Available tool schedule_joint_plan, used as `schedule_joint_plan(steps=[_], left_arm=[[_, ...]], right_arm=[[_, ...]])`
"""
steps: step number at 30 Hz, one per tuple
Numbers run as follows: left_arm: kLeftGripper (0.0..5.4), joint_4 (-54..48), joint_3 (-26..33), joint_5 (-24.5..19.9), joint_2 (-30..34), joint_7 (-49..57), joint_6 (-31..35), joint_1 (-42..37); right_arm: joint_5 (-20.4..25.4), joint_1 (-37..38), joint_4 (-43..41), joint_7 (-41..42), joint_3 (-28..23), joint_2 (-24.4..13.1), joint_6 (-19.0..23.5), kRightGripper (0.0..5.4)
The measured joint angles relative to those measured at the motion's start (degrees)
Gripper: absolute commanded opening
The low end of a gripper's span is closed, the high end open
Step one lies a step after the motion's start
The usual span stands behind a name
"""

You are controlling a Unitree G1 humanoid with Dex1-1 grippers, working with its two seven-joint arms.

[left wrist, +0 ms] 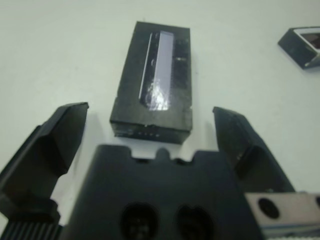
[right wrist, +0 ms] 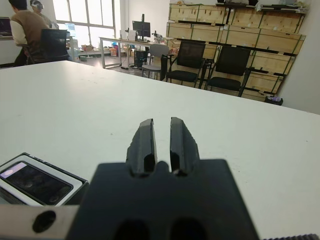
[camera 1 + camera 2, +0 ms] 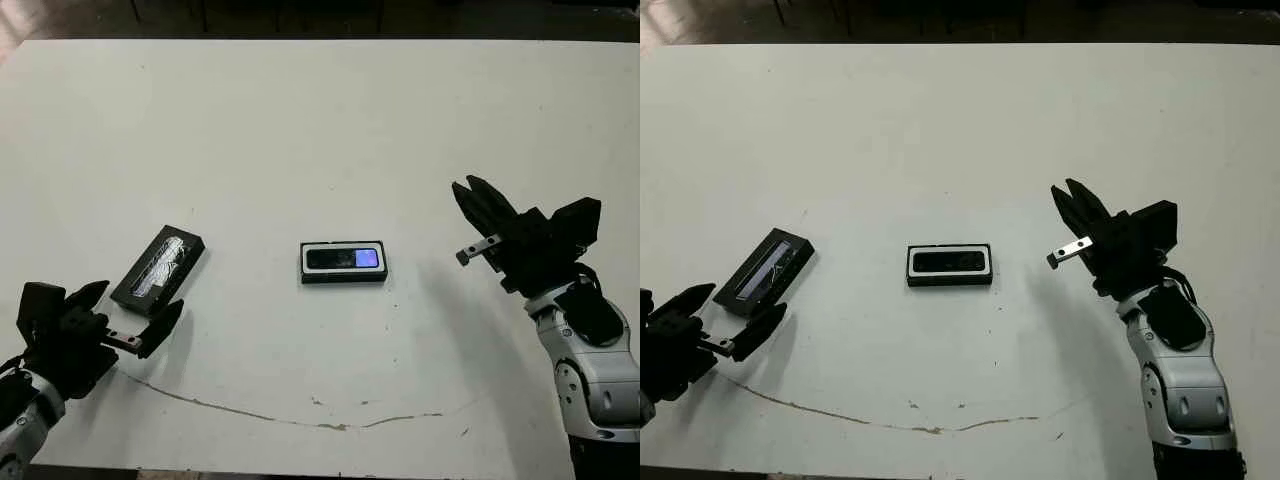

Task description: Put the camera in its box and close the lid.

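Black jaws; silver-grey right forearm shell; black wrist cables.

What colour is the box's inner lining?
White, framing the camera inside the box; clearest in the left eye view.

— Was anything cut off?
— The box ran off the right edge of the left wrist view.
— Anything blurred?
— The two people at upper left were small but clear enough to make out.
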Motion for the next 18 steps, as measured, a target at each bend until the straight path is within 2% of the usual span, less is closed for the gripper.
schedule_joint_plan(steps=[11,14,18], left_arm=[[5.37,2.44,-0.05,0.27,0.51,-1.11,-0.37,-1.24],[4.97,3.17,-0.30,0.32,0.58,-2.09,-1.08,-1.73],[4.06,4.52,-1.13,0.95,0.87,-2.89,-3.12,-2.34]], right_arm=[[0.56,0.06,0.04,0.26,-0.37,-0.19,0.03,0.00],[0.91,0.06,0.42,0.80,-0.52,-0.29,0.01,0.00],[1.28,0.06,0.76,1.20,-0.84,-0.55,-0.01,0.00]])
